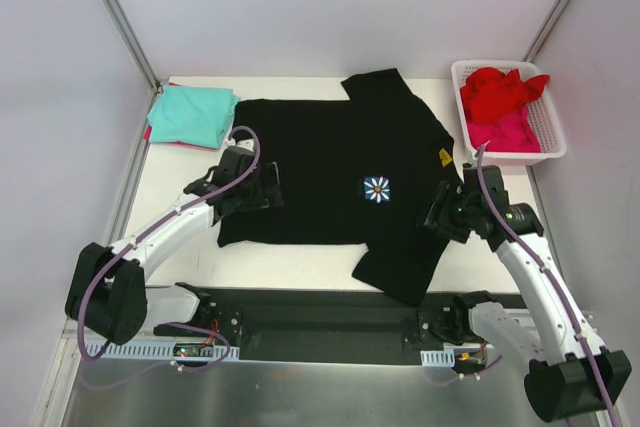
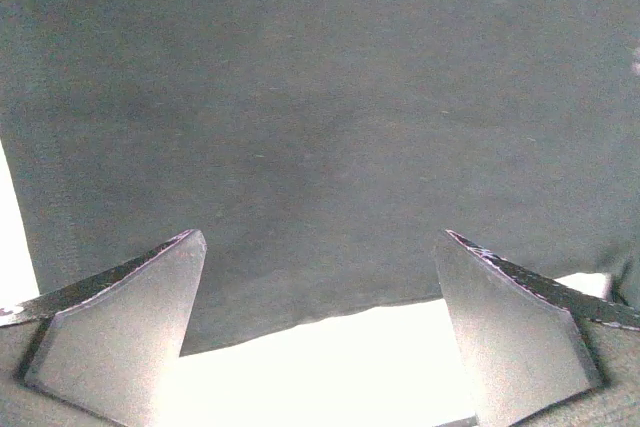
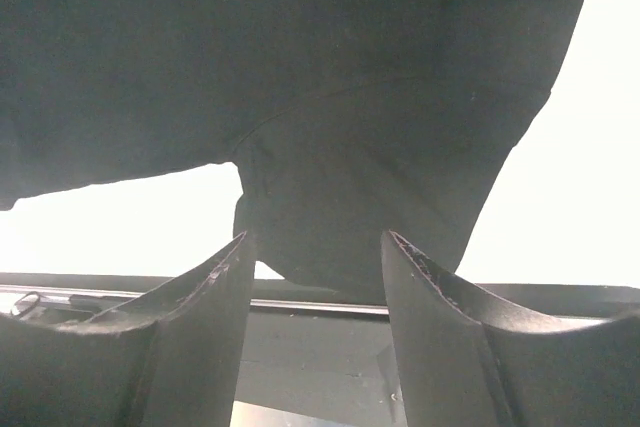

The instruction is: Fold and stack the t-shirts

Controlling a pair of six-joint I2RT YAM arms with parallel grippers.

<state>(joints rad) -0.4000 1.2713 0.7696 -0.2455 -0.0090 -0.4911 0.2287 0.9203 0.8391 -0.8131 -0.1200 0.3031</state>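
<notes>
A large black t-shirt [image 1: 330,167] with a white-and-blue flower print [image 1: 377,188] lies spread flat on the white table [image 1: 300,262]. My left gripper [image 1: 262,187] hangs low over its left part, jaws wide open. In the left wrist view the black cloth [image 2: 320,97] fills the frame and its edge runs between the fingers [image 2: 130,317]; nothing is held by the left gripper [image 2: 320,234]. My right gripper [image 1: 435,215] is at the shirt's near right sleeve [image 1: 405,257]. It is open, and the sleeve [image 3: 350,207] lies just beyond the right gripper [image 3: 315,234]. A folded teal t-shirt [image 1: 193,114] sits at the back left.
A white slotted basket [image 1: 555,147] at the back right holds a red shirt [image 1: 500,92] and a pink one [image 1: 505,132]. A pink edge shows under the teal shirt. The black mounting rail [image 1: 320,312] runs along the near table edge, and the sleeve tip hangs over it.
</notes>
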